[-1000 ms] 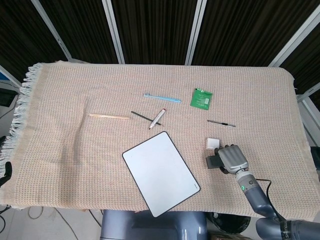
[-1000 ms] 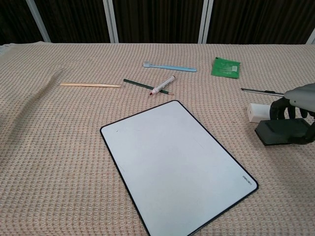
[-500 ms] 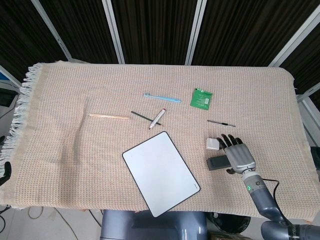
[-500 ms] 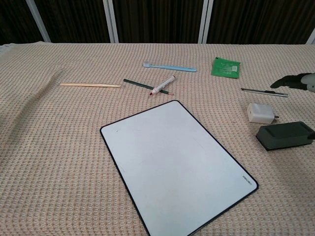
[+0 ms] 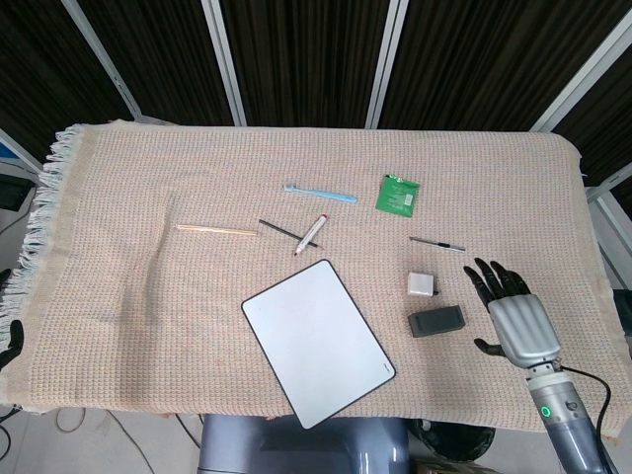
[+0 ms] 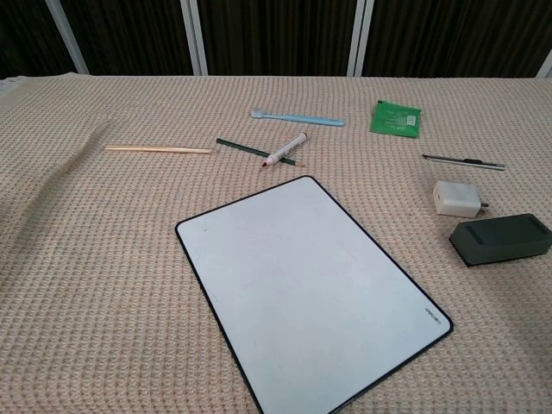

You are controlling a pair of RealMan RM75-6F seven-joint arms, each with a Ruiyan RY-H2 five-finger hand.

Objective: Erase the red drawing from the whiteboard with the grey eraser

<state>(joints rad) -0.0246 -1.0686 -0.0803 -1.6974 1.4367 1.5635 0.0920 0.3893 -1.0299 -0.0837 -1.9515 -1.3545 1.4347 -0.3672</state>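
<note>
The whiteboard (image 5: 318, 342) (image 6: 310, 289) lies near the table's front edge, its white face showing no red marks. The grey eraser (image 5: 437, 322) (image 6: 500, 239) lies flat on the cloth to the board's right, with nothing touching it. My right hand (image 5: 513, 312) hovers to the right of the eraser with its fingers spread and holds nothing; it shows only in the head view. My left hand is out of the chest view and just shows at the left edge of the head view.
A white charger block (image 5: 421, 284) (image 6: 458, 198) sits just behind the eraser. Further back lie a thin dark pen (image 5: 436, 243), a green packet (image 5: 397, 194), a blue toothbrush (image 5: 320, 193), a red marker (image 5: 310, 233), a dark pencil (image 5: 279, 229) and a wooden stick (image 5: 216, 230).
My right hand let go of the eraser, opened its fingers and drew away to the right, leaving the chest view. The eraser stays on the cloth.
</note>
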